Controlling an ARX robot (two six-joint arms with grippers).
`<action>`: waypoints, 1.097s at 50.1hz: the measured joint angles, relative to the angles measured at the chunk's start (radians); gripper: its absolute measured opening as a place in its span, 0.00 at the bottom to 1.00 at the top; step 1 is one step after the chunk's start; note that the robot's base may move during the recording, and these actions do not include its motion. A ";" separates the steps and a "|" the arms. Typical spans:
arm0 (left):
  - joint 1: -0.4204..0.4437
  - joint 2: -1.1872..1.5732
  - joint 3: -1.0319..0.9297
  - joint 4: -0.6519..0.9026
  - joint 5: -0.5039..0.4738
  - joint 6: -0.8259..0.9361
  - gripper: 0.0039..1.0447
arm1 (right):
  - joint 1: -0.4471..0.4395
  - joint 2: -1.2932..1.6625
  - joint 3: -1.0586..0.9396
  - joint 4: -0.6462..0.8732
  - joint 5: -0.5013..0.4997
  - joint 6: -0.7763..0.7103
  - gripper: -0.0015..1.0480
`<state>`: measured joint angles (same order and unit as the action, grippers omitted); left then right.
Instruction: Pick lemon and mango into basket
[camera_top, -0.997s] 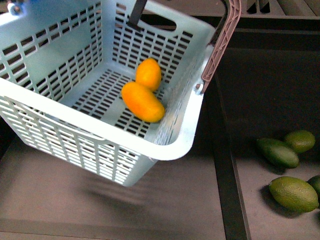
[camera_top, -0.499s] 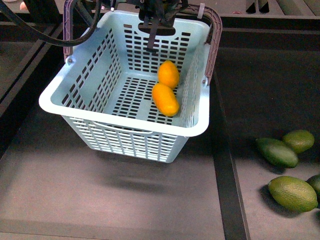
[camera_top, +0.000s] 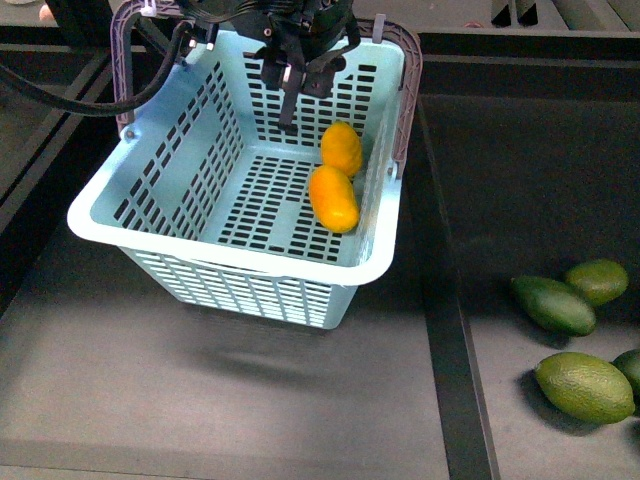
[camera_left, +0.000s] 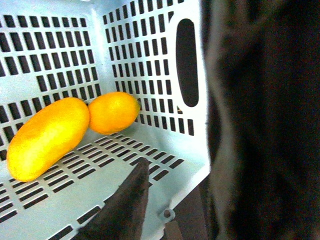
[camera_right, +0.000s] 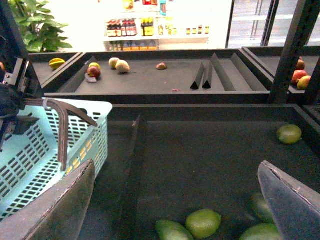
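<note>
The pale teal basket (camera_top: 215, 252) hangs tilted above the dark shelf at centre left. The mango (camera_top: 333, 198) and the lemon (camera_top: 342, 147) lie touching on its slotted floor by the right wall. My left gripper (camera_top: 300, 72) is shut on the basket's mauve handle (camera_top: 404, 95). The left wrist view shows the mango (camera_left: 45, 137), the lemon (camera_left: 112, 111), the basket wall (camera_left: 150, 60) and one dark finger (camera_left: 125, 205). My right gripper (camera_right: 175, 200) is open and empty, above green fruits, with the basket (camera_right: 30, 150) off to one side.
Several dark green oval fruits (camera_top: 555, 305) lie in the compartment to the right, beyond a black divider (camera_top: 450, 330); they also show in the right wrist view (camera_right: 202, 222). Black cables (camera_top: 90, 100) run at the back left. Far shelves hold other fruit (camera_right: 120, 65).
The basket has moved away from the camera towards the back and a little to the left, still held. The mango and lemon have stayed inside it.
</note>
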<state>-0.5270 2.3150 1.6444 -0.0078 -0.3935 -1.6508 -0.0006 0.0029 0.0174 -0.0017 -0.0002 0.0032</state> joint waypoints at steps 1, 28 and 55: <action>0.000 -0.003 -0.006 0.001 -0.001 -0.001 0.38 | 0.000 0.000 0.000 0.000 0.000 0.000 0.92; 0.016 -0.441 -0.375 -0.165 -0.199 -0.041 0.88 | 0.000 0.000 0.000 0.000 -0.001 0.000 0.92; 0.350 -1.069 -1.438 1.040 0.219 1.632 0.03 | 0.000 0.000 0.000 0.000 0.002 0.000 0.92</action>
<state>-0.1772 1.2457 0.2066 1.0321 -0.1741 -0.0189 -0.0006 0.0029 0.0174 -0.0017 0.0017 0.0032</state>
